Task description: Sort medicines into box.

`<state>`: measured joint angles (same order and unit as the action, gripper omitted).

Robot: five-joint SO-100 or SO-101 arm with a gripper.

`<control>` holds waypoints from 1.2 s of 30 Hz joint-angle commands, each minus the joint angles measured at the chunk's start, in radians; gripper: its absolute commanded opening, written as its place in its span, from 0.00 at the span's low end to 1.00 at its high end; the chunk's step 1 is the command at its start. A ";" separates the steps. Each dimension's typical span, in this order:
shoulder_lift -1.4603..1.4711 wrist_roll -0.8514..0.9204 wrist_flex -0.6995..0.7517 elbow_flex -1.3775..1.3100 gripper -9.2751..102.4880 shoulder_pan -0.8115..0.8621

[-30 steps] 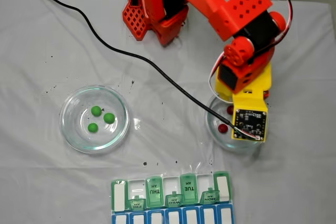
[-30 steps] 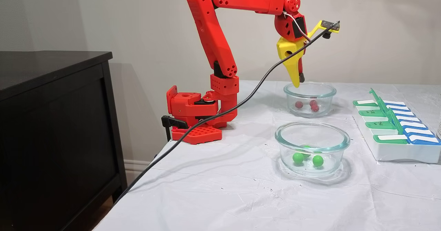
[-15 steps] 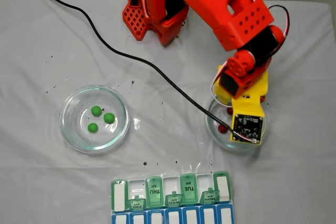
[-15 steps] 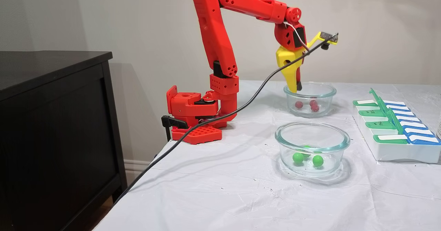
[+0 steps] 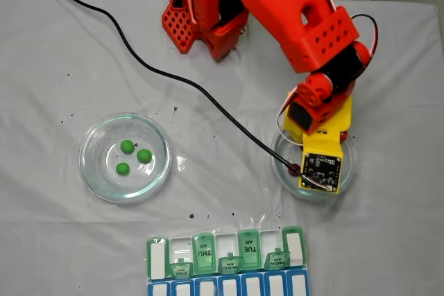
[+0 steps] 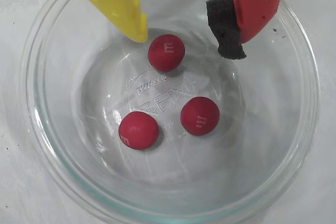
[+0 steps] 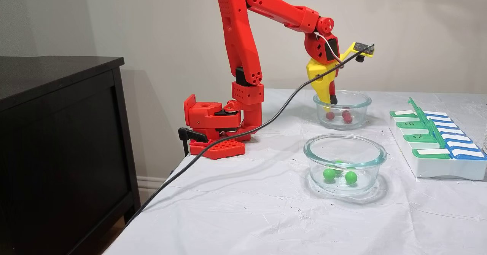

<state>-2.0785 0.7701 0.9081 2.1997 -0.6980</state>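
A: Wrist view shows the gripper [image 6: 186,38] part open, gripping nothing, one red ball [image 6: 166,52] between its tips, two more just past.

B: Side view adds the arm bent over, tips inside the glass dish [image 7: 342,109]. Pill box [image 7: 437,148] sits well off.

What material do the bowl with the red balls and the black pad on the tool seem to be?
The bowl: clear glass, probably; it is transparent, glossy, with raised lettering moulded into its base. The black pad: likely foam; matte, porous, with rough-cut edges.
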 commanded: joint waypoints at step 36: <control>0.163 -0.061 0.178 -0.201 0.29 -0.072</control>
<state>-1.9205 0.7164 1.0738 2.0647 -0.7363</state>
